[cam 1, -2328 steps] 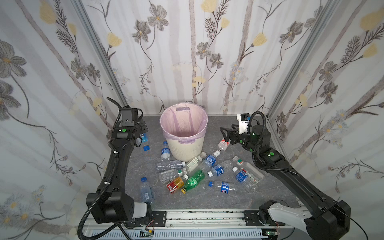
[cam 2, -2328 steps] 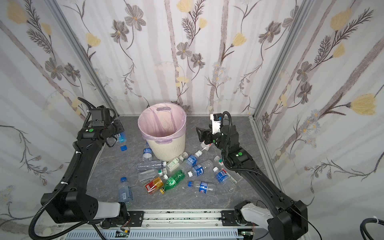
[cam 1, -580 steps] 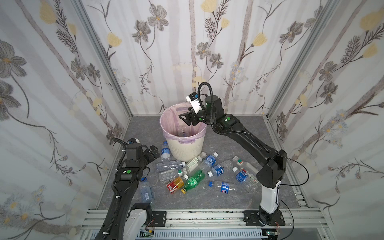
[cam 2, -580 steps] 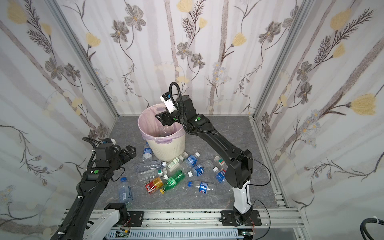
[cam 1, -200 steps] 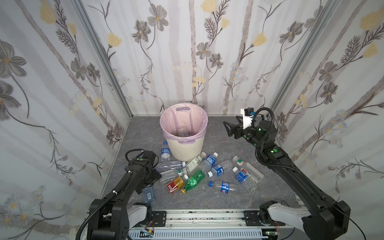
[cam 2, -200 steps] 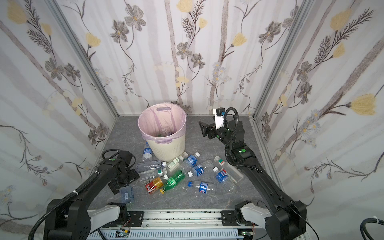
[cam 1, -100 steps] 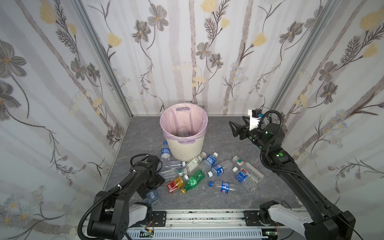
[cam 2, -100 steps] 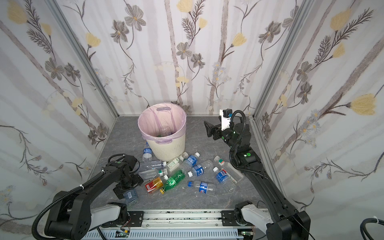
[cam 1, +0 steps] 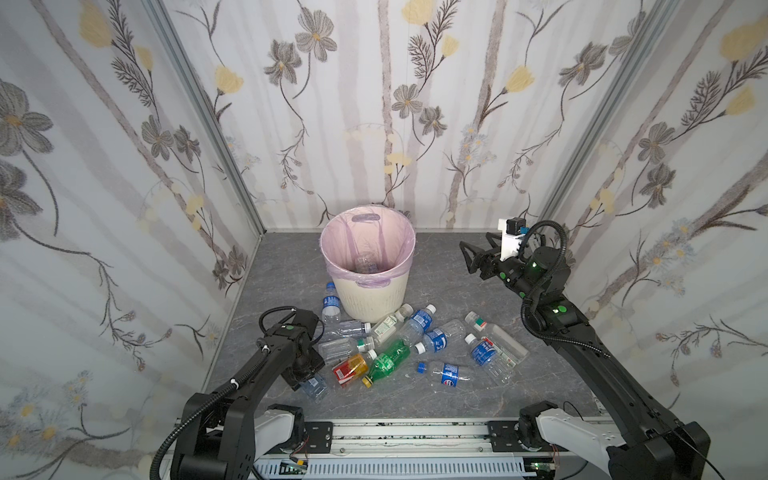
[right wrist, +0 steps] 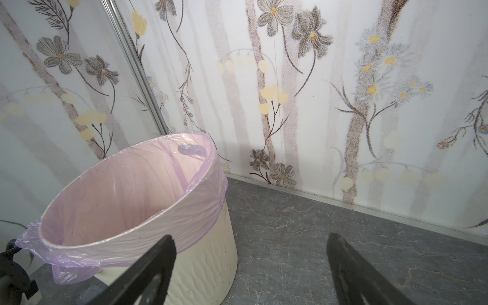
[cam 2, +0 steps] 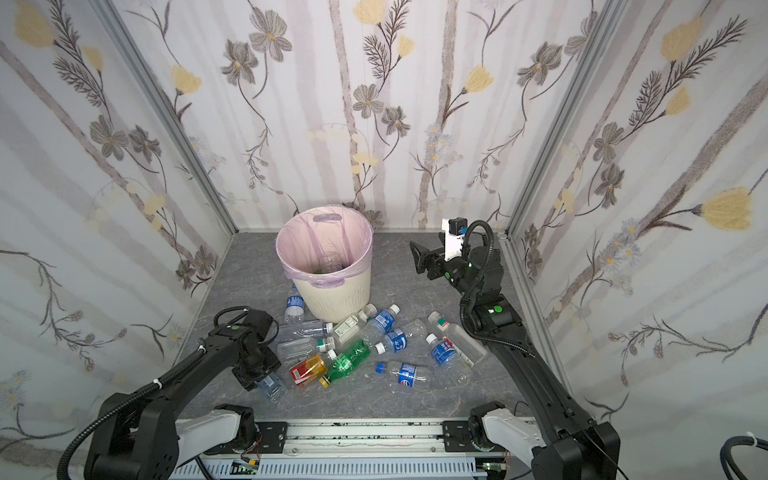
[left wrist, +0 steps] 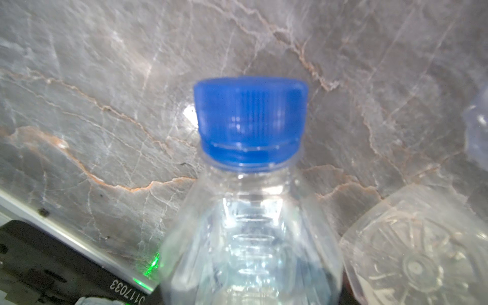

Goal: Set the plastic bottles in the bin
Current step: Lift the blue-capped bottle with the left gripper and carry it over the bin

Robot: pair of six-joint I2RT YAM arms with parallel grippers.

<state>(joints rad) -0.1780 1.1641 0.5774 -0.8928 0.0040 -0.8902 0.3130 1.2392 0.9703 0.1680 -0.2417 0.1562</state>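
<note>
Showing your left gripper (cam 1: 304,371) set low on a single clear bottle (cam 1: 316,387) near the front-left corner of the grey marbled surface (cam 1: 415,405), just beside the heap of plastic bottles (cam 1: 409,345). In both top views this bottle lies flat, with its base toward the front edge and its neck hidden under the wrist. The left wrist view puts its blue cap (left wrist: 250,118) straight ahead of the camera. Its long axis therefore runs in line with the claw, and the jaws would meet across the body. The fingers are out of sight in every view, so you cannot tell whether the claw is clenched on the bottle or merely astride it. The bin (cam 1: 370,293) stands toward the rear edge at mid-width, beyond the heap, rearward and rightward of this claw. Your right gripper (right wrist: 249,244) hangs raised beside the bin toward the right edge, jaws spread wide and empty. It is the nearer arm to the bin but well apart from any bottle. Judged step: securing the bottle for a lift over the heap to the bin.
</note>
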